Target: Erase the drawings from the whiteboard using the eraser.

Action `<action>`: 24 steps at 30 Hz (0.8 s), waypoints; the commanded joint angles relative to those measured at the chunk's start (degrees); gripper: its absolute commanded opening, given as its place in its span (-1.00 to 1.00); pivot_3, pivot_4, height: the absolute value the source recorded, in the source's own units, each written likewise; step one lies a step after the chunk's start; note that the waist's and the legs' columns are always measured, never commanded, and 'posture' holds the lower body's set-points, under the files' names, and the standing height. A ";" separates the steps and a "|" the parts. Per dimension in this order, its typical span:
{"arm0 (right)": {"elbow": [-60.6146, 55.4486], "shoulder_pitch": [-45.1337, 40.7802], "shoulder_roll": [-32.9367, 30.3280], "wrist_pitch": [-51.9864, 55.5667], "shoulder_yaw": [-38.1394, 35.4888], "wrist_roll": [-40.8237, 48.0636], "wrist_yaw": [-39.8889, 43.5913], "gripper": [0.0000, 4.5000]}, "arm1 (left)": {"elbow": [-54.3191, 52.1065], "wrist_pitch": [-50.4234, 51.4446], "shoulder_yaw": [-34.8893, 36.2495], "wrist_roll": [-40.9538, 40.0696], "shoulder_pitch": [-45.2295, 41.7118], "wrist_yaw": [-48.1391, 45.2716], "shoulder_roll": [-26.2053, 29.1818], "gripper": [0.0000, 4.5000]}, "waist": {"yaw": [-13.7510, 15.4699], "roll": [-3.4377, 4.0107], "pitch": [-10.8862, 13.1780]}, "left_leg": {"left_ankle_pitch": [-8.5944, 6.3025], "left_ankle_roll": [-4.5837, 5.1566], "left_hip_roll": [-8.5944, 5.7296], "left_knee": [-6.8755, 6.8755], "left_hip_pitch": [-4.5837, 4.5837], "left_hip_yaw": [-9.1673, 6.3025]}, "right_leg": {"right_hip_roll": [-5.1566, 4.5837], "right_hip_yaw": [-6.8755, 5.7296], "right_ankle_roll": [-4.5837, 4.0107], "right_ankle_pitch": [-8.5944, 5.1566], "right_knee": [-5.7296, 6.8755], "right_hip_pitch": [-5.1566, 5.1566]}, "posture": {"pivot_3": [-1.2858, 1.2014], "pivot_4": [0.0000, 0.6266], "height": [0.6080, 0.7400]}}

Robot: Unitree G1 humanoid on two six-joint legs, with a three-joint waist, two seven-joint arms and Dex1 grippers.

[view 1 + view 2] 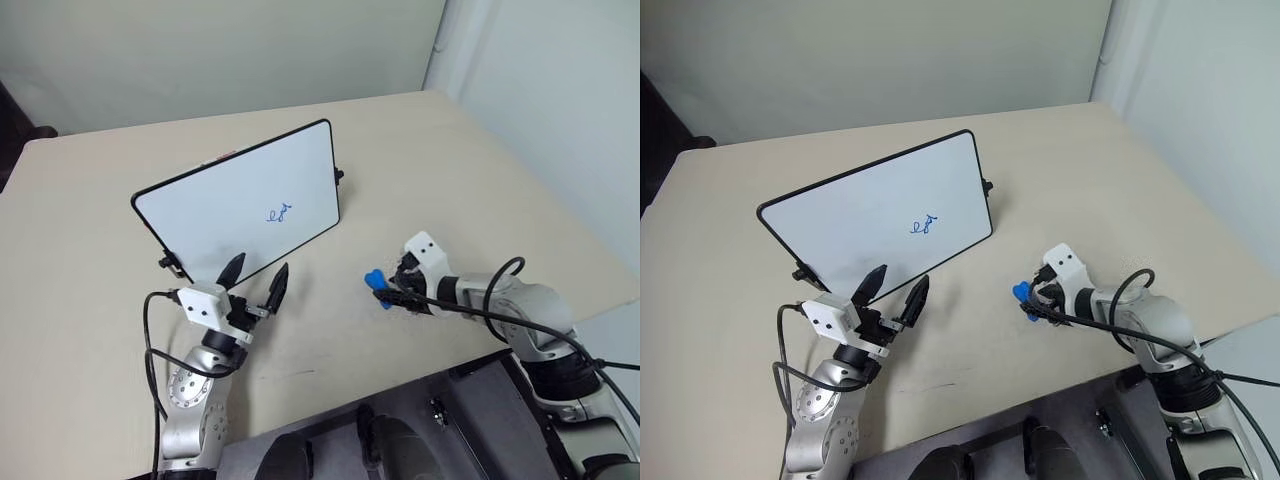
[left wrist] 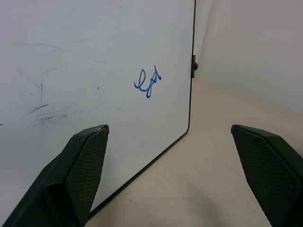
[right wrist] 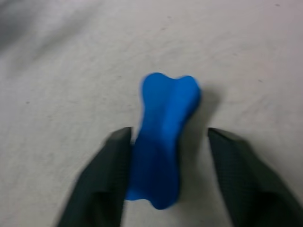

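Right wrist view: right gripper (image 3: 168,142) straddles the eraser (image 3: 163,137), one finger touching, jaws part-open; left gripper (image 1: 256,281) spread wide before the whiteboard (image 1: 240,200)

We see the whiteboard (image 1: 236,204) standing mid-frame on the table (image 1: 90,250), the drawings (image 1: 281,213) at its lower right, the eraser (image 1: 376,285) on the table lower right.

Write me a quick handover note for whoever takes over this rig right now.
Left gripper: open, empty, just in front of the whiteboard's lower edge.
Right gripper: fingers straddle the eraser on the table, one side touching, the other with a gap; no firm grip yet.
Whiteboard stands propped and tilted on the table, drawings intact.
Done: eraser reached.
Left: grasp the eraser, lift it, wipe off the drawings.
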 commanded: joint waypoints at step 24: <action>-2.53 -2.26 1.20 -6.07 -4.87 2.29 2.41 -0.99 | -2.09 -1.13 0.09 0.03 0.91 0.26 -1.07 1.00 | 0.04 0.00 0.00 | 0.01 -0.01 0.00 0.03 0.08 0.02 | 0.00 0.01 0.04 0.00 0.05 0.04 | 0.03 -0.52 1.00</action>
